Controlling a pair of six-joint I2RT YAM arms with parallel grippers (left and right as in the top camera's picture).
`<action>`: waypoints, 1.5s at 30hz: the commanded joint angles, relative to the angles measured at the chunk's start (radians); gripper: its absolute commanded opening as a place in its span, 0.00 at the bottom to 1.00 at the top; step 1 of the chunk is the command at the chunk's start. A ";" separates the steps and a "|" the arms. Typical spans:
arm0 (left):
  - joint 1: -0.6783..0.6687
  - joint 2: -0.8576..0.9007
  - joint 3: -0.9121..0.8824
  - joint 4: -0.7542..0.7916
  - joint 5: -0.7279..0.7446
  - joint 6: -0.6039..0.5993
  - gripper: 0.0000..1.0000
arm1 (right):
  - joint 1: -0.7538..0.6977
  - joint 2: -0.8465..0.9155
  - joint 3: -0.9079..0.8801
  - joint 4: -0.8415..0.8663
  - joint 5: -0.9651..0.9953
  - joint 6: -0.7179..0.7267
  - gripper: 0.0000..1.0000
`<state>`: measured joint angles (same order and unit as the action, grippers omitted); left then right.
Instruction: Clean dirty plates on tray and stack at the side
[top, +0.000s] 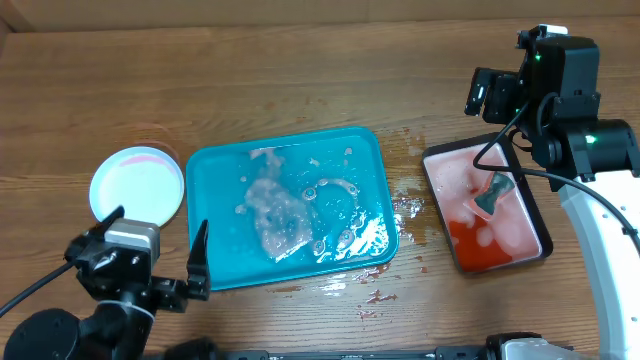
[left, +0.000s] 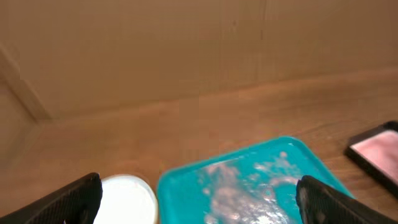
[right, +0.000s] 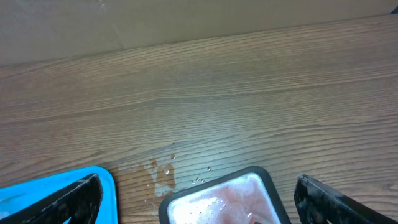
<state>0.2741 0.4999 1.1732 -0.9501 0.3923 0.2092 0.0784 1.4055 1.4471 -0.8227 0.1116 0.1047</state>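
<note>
While the left gripper (left: 199, 202) and right gripper (right: 202, 202) gape empty, suds (top: 275, 215) film the glossy, round-cornered turquoise tray (top: 215, 170); a smooth round plate sits just off its left end.

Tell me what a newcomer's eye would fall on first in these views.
The turquoise tray in the middle of the table, awash with foamy water. Next, the black tray to its right, holding red liquid, foam and a dark tool, with water spattered on the wood between them. A pale plate sits left of the turquoise tray.
</note>
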 joint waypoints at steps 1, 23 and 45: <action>-0.010 -0.005 -0.075 0.105 0.066 0.082 1.00 | -0.007 -0.001 0.013 0.006 0.007 -0.002 1.00; -0.268 -0.497 -0.856 0.988 -0.120 -0.250 1.00 | -0.007 -0.001 0.013 0.006 0.007 -0.002 1.00; -0.187 -0.497 -1.169 1.046 -0.333 -0.651 1.00 | -0.007 -0.001 0.013 0.006 0.007 -0.002 1.00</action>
<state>0.0742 0.0151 0.0082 0.1566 0.0902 -0.4274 0.0784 1.4055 1.4471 -0.8230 0.1116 0.1040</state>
